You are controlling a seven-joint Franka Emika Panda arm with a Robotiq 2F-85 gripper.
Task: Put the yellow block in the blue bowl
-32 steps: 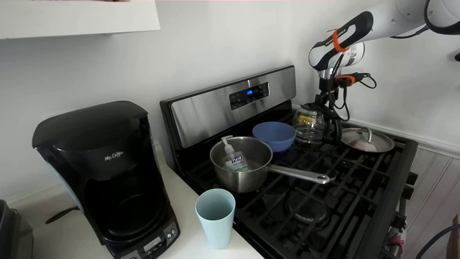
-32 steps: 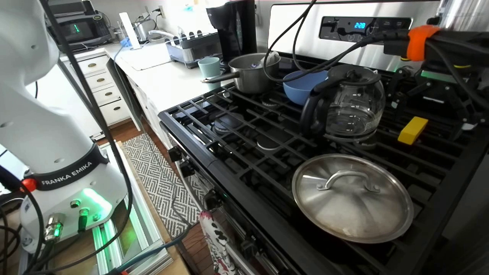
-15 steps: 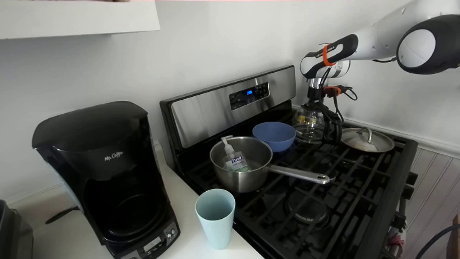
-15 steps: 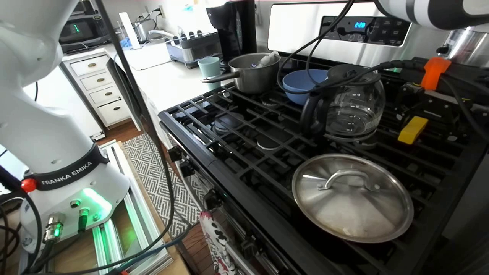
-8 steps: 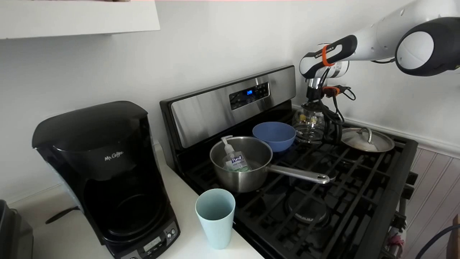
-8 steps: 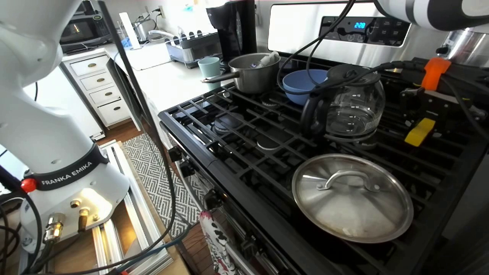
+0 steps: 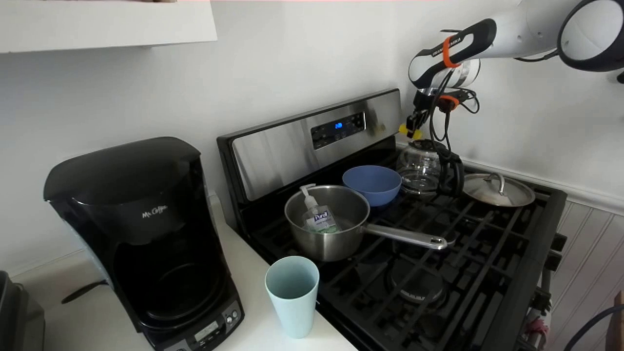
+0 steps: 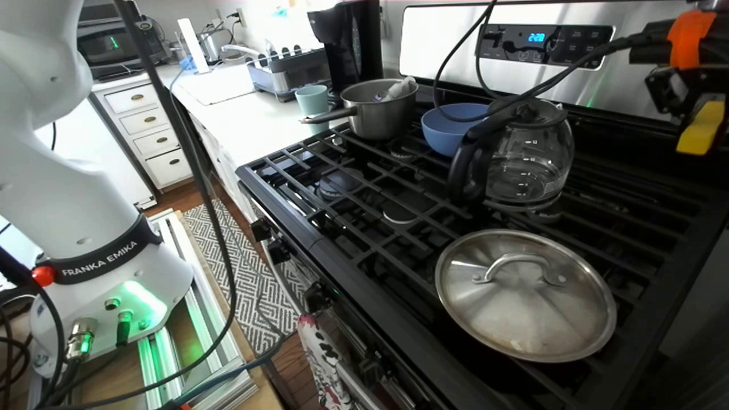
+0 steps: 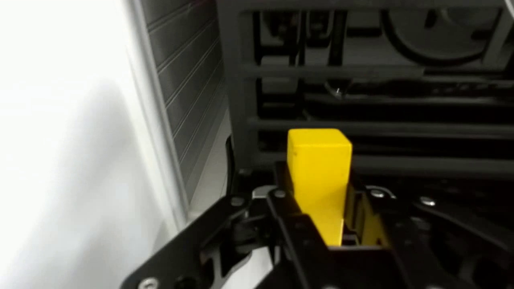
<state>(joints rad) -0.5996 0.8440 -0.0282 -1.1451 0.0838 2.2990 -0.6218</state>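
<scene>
Risen since the earlier frame: yellow block (image 8: 699, 131), held up to one side of the glass coffee carafe (image 8: 529, 171).
Jaws pinch the block by its sides; the blue bowl (image 8: 447, 135) sits on the carafe's opposite side. To carry well, rise clear of the carafe, keep the slack cable (image 8: 626, 42) off it, and lower over the bowl's middle before letting go.

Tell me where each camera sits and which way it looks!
Wrist view: sits on the arm, looks past the yellow block at the stove; the tool shows.
An exterior view: high at the counter end, looks across the stove; arm, tool show.
An exterior view: high at the lid end, faces the counter; base, arm, tool show.
Both exterior views share the blue bowl and the saucepan.
</scene>
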